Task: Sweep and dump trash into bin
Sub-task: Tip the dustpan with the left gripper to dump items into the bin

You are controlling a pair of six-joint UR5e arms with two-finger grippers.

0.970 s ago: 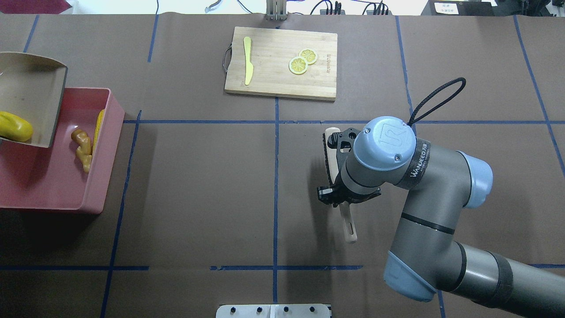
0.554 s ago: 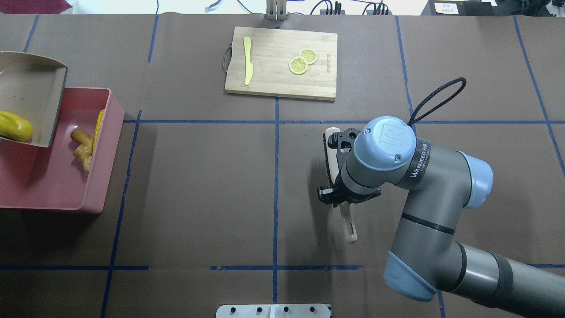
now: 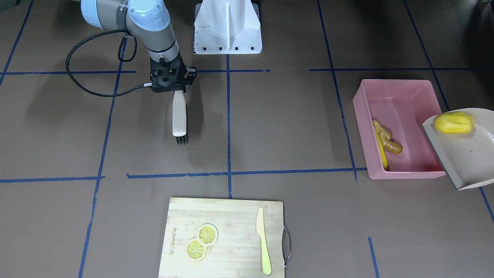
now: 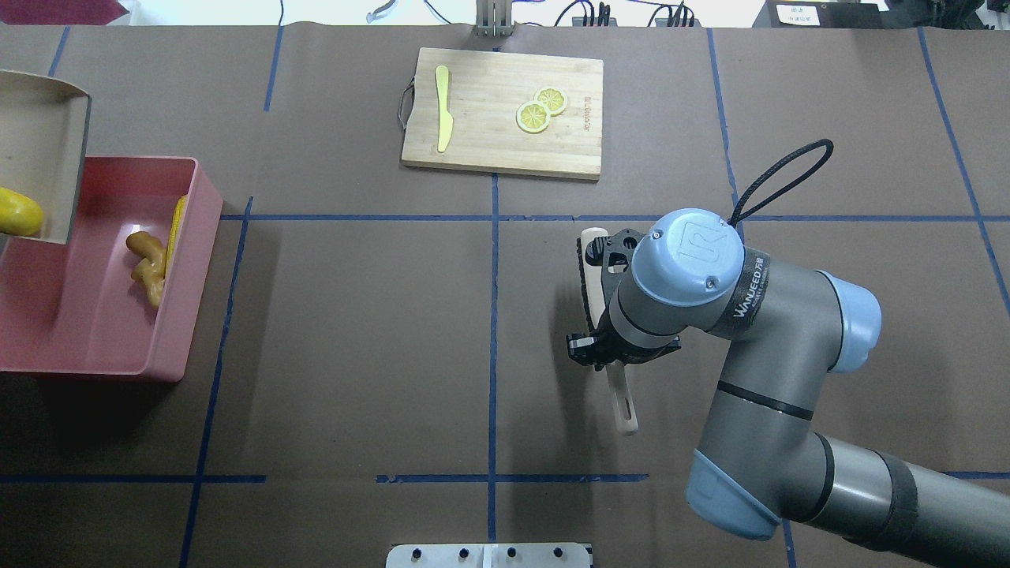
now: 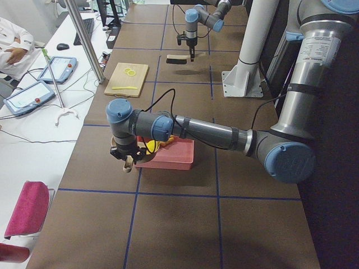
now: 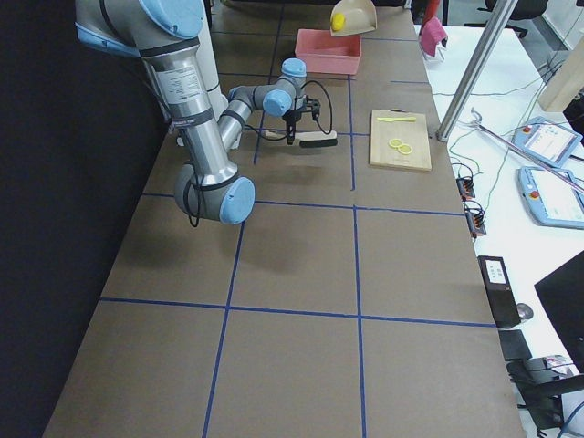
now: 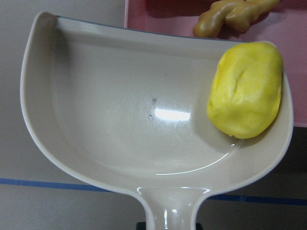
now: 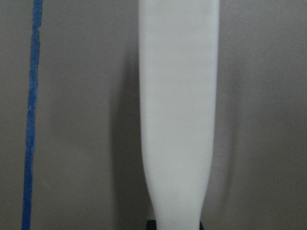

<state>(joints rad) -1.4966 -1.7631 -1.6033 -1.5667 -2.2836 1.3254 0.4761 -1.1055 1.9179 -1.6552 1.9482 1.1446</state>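
The pink bin [image 4: 189,260] stands at the table's left end and also shows in the front view [image 3: 361,116]. In it lie the tan ginger root [image 4: 147,267] and the yellow corn cob [image 4: 175,229] against its wall. The beige dustpan [image 4: 39,150] hangs tilted over the bin's outer side, and the yellow potato-like piece [image 7: 245,89] rests in its corner. My left gripper [image 5: 126,159] is shut on the dustpan's handle [image 7: 172,215]. My right gripper [image 4: 611,359] is shut on the handle of a brush [image 3: 179,116] at mid-table, bristles by the table.
A wooden cutting board [image 4: 503,112] with a yellow toy knife [image 4: 443,118] and two lemon slices [image 4: 541,109] lies at the far middle. The robot's white base [image 3: 227,27] stands at the near edge. Blue tape lines cross the brown table cover.
The dustpan, with the potato-like piece still in it, has moved left toward the edge of the overhead view. The right arm and the brush have not moved.
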